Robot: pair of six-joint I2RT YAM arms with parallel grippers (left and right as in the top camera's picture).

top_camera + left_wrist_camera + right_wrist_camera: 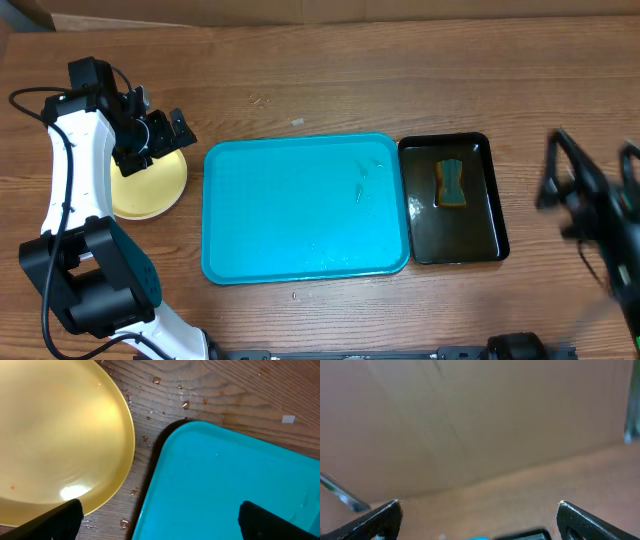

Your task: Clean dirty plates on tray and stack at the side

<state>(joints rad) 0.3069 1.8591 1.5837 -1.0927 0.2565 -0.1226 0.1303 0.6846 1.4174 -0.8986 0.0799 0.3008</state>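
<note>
Hovering above the pale yellow round plate (pixel 150 190), the left gripper (pixel 160 143) is seen spread wide overhead, gripping nothing; the plate is set just left of the large turquoise rectangular plastic tray (pixel 305 210). By the left wrist, plate rim and tray corner are shown close but apart. By the right wrist, the right gripper (pixel 480 515) is caught spread too, blurred.
</note>
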